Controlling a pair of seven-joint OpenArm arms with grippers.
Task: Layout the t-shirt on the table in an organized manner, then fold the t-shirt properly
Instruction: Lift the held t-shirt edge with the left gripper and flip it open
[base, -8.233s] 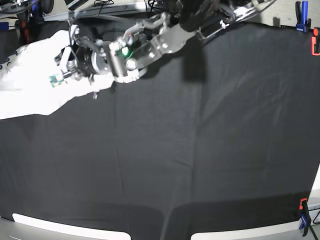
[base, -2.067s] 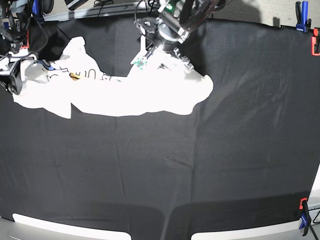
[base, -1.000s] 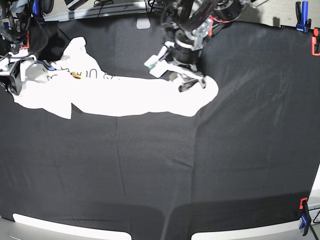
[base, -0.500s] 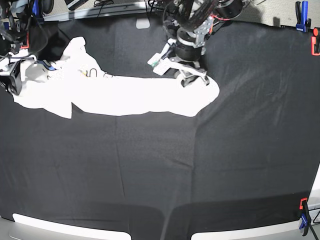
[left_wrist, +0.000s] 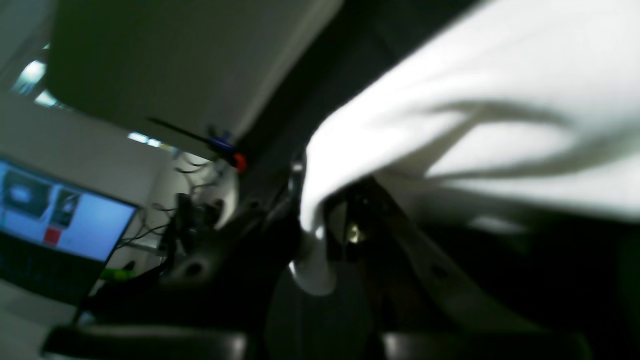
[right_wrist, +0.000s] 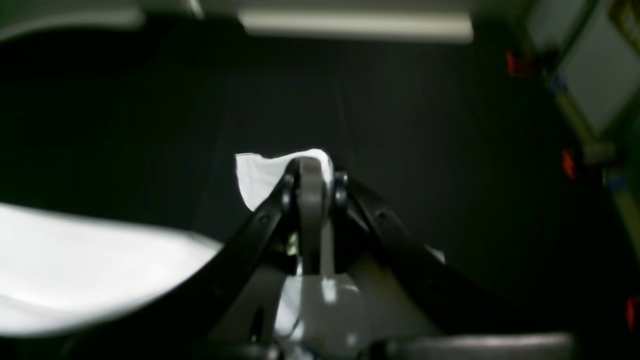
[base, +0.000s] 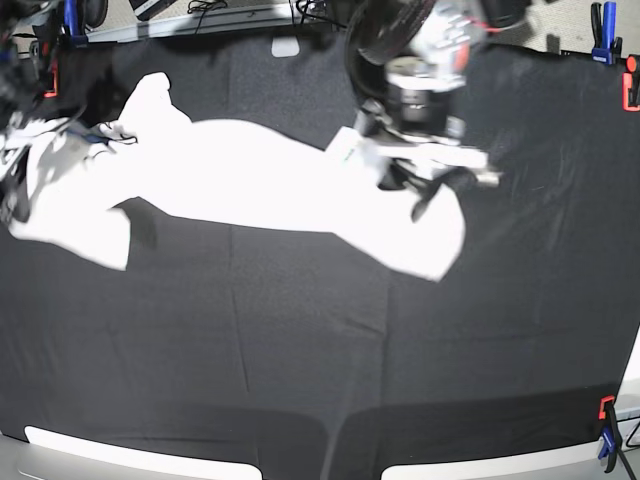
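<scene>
The near half of the bench (base: 300, 380) lies bare black. Beyond it the t-shirt (base: 250, 175) hangs stretched across the middle, lifted between the two arms, its lower corner drooping toward the cloth. The left claw (base: 440, 185) is pinching the shirt's edge, white fabric bunched between its tips in the left wrist view (left_wrist: 312, 235). At the far left of the base view, the right claw (right_wrist: 310, 172) is pressed together on another corner of the shirt. To lay it out well, I'd judge both arms should draw apart evenly until the slack goes, then lower together so the shirt lands flat, without twisting either corner.
</scene>
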